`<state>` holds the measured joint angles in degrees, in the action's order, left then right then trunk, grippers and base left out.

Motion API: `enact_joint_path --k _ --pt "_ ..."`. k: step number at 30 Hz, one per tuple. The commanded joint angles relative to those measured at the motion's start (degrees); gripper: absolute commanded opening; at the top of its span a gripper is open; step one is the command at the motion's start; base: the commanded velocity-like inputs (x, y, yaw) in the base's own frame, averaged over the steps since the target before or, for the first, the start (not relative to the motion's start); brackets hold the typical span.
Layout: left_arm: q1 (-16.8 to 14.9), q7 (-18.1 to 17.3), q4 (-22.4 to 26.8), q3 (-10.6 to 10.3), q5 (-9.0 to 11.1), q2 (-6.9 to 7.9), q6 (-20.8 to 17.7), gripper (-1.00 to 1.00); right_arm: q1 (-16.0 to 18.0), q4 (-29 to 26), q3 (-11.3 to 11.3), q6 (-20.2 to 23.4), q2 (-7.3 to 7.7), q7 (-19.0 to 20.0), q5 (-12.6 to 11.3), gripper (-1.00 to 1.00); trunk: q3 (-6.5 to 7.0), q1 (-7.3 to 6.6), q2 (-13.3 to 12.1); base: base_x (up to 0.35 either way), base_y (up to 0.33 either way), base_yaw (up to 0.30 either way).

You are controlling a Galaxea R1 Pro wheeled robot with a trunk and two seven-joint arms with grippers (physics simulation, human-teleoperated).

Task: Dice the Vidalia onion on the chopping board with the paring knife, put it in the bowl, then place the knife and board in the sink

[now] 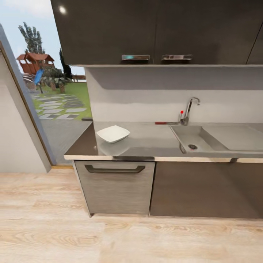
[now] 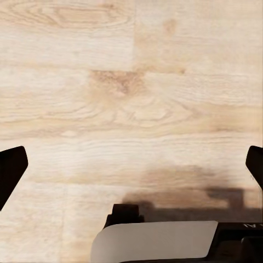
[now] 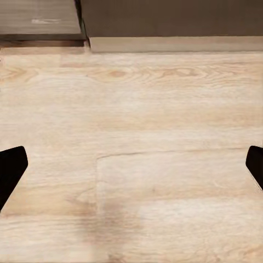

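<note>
Sink (image 1: 193,137): steel basin set into the countertop (image 1: 146,140), round drain at its near end. The basin's interior near wall is hidden by the rim; no round pinkish thing can be made out in the part that shows. The drainboard (image 1: 237,135) on the far side of the sink from the bowl is cut off by the picture edge.

Faucet (image 1: 190,109): curved chrome, standing at the sink's back corner, a small red dot on it.

Paring knife (image 1: 166,123): thin reddish handle lying on the countertop just beside the faucet base, along the back wall; the blade end is too small to make out.

Bowl (image 1: 113,133): white, square with rounded corners, on the countertop well apart from the sink, toward the doorway side. It looks empty.

Upper cabinets (image 1: 157,29): glossy black, above the sink, two chrome handles; tops cut off.

Lower cabinets (image 1: 117,186): grey-brown, below the countertop.

Left gripper (image 2: 131,164): dark fingertips at opposite edges of the left wrist view, spread wide, nothing between them, over pale wood floor (image 2: 131,82).

Right gripper (image 3: 131,164): fingertips likewise spread wide and empty, over floor, the cabinet base ahead of it. Both grippers are down near the floor, well apart from sink, knife and bowl.
</note>
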<state>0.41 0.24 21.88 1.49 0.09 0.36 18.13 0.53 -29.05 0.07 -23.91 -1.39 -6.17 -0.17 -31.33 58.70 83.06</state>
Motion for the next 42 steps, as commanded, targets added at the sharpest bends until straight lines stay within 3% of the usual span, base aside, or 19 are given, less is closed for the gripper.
enact_joint_path --k 1,25,28,42 --pt "0.0 0.0 0.1 0.1 0.0 -0.01 0.1 1.0 0.0 0.0 0.0 -0.2 -0.03 -0.2 0.0 1.0 -0.04 0.03 0.0 0.215 -0.149 0.201" --pt "0.0 0.0 0.1 0.1 0.0 -0.01 0.2 1.0 0.0 0.0 0.1 -0.2 -0.01 -0.1 0.1 1.0 -0.04 0.03 0.0 0.025 -0.02 0.033" --pt "0.0 -0.2 0.1 -0.2 0.0 -0.1 1.0 1.0 -1.0 0.7 0.6 -1.1 0.55 0.8 0.6 1.0 -0.04 0.03 0.0 0.0 0.0 0.0" --pt "0.0 -0.2 -1.0 -0.3 0.0 -0.45 4.3 1.0 -5.5 0.3 0.6 -5.6 0.16 2.6 0.3 1.0 -0.04 0.03 0.0 0.0 0.0 0.0"
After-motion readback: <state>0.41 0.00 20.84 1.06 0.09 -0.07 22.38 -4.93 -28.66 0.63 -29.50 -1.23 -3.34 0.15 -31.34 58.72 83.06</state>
